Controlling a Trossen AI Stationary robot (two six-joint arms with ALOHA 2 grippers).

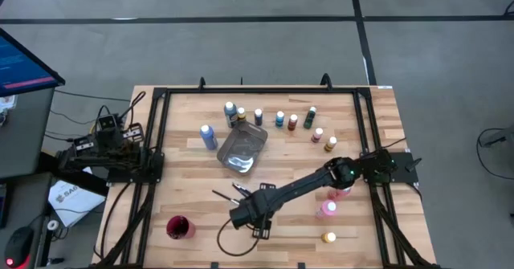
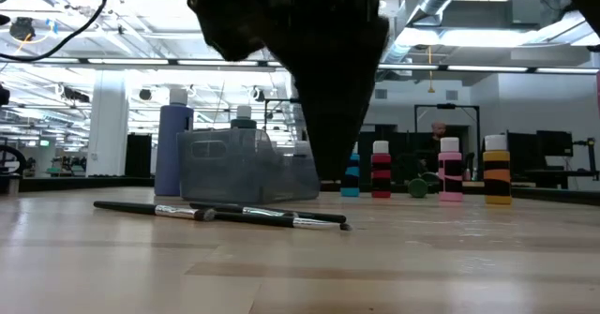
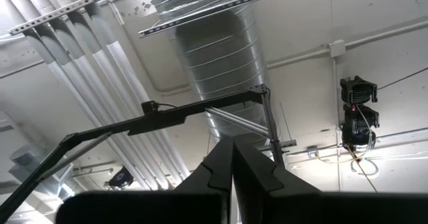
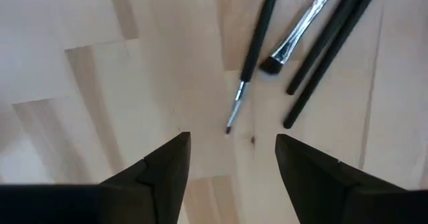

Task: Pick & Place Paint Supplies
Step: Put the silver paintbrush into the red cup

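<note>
Low view, nearest the lens: I see thin dark paintbrushes (image 2: 220,213) lying flat on the wooden desk (image 2: 300,267), their metal ferrules pale and their tips pointing toward the right arm that descends just behind them. Right wrist view shows my right end effector (image 4: 233,158) released, its two dark fingers spread and hanging above bare wood, gripping nothing; four brush shafts lie just ahead of it, one with a fine tip, one with a broad dark tuft. High view places that end effector (image 1: 245,215) at the near middle of the desk, the brushes (image 1: 233,191) just beyond it.

Near the front edge I count one red cup (image 1: 179,227) on the left, and on the right one yellow bottle (image 1: 328,238) and one pink bottle (image 1: 328,209), both pale-capped; another pink bottle sits partly under the right arm.

Farther back, at centre, stands one grey plastic tray (image 1: 242,150), which I cannot see into clearly. Beside it stands one tall blue bottle (image 1: 208,136). Beyond the tray a loose row of small paint bottles (image 1: 280,119) runs rightward; I count about eight, in blue, brown, green, pink and yellow.

My left end effector (image 3: 231,177) is clenched, fingers pressed together, aimed at the ceiling ducts; its arm rests folded off the left edge.
</note>
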